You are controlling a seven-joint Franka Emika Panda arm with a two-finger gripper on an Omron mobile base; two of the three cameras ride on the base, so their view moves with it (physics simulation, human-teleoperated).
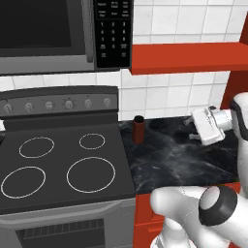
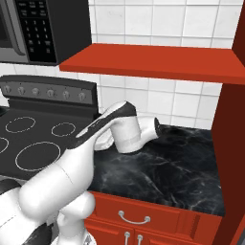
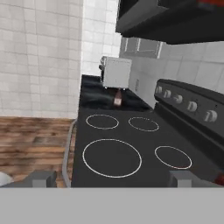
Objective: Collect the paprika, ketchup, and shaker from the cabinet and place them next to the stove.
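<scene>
Judged as between fetches: two of three apparently down beside the stove (image 1: 57,157), so back to the cabinet (image 1: 184,58) for the shaker.

Find the paprika (image 1: 138,130), going by its dark red body and black top, upright on the black marble counter (image 1: 184,162), just at 3 o'clock of the cooktop's rear right ring. Find the ketchup (image 3: 117,98) in the hand view, upright on the far counter at 12 o'clock beyond the burners, with the toaster (image 3: 117,73) near at its own 12 o'clock.

Note the gripper (image 1: 190,129) at 3 o'clock of the paprika, well apart from it, over the counter, pointing across the cooktop with fingertips (image 3: 41,177) spread wide and holding nothing.

Next, probably: turn the hand up toward 12 o'clock, into the cabinet overhead, keeping the fingers spread until around the shaker.

Mind the cabinet's lower edge at 12 o'clock of the hand and the red side panel (image 2: 229,143) at 3 o'clock; little room for a wide swing. Keep clear of the paprika. Leave alone the microwave (image 1: 43,29), at 12 o'clock over the stove.
</scene>
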